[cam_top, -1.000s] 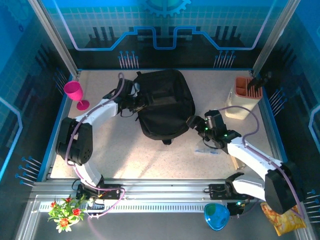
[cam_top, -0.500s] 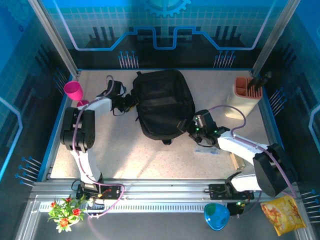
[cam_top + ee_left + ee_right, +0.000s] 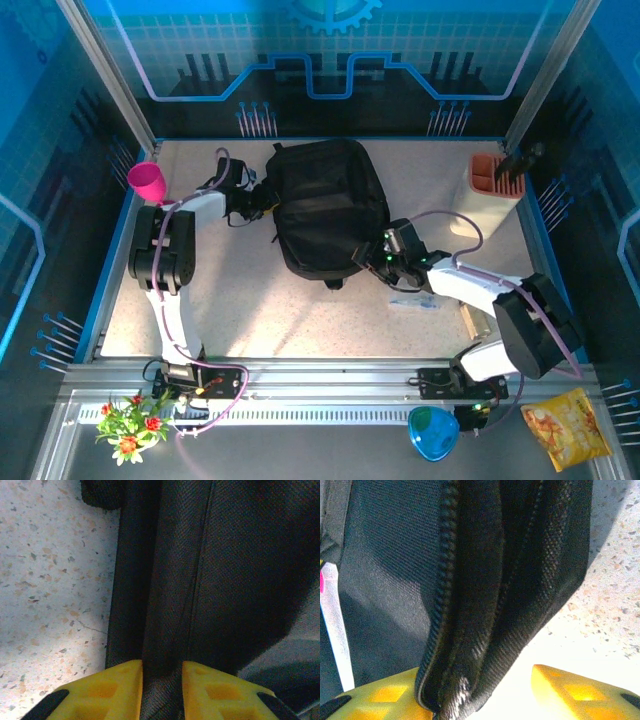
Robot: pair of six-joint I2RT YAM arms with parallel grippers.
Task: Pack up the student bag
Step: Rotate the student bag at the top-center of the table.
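Both arms moved in on student bag [image 3: 325,205]: left gripper [image 3: 162,669] part-open around a fabric fold; right gripper [image 3: 476,674] half-open, one finger [image 3: 385,695] touching its edge.

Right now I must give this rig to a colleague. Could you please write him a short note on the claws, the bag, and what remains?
Left claw: part-open around a fold of the student bag, at its left edge.
Right claw: open, the bag's zippered edge sits in it, against one finger only.
Bag: lying flat on the table, toward the far side.
Done: both claws are at the bag.
Left: close both claws, open the bag, pack it; nothing is visibly going in yet.
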